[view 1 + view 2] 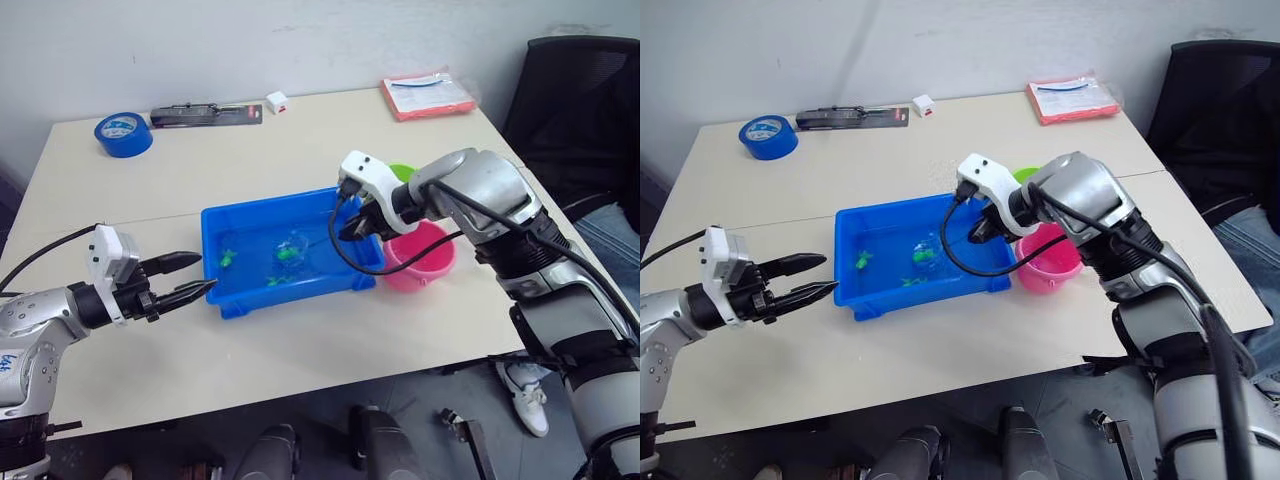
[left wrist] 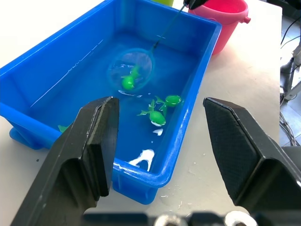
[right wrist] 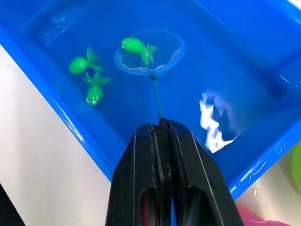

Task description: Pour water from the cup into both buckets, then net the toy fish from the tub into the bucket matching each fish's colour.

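Gripping the net's (image 3: 149, 54) thin handle between closed fingers, the right gripper (image 3: 160, 129) holds the hoop down inside the blue tub (image 1: 222, 225), where a green toy fish (image 3: 134, 46) lies in the mesh. Two more green fish (image 3: 87, 77) sit close together in the tub near the hoop, and another (image 1: 227, 258) lies nearer the tub's left end. The pink bucket (image 1: 425, 262) stands touching the tub's right end, with the lime green bucket (image 1: 402, 172) just behind it. The left gripper (image 1: 185, 280) hovers beside the tub's left end, fingers spread apart and empty.
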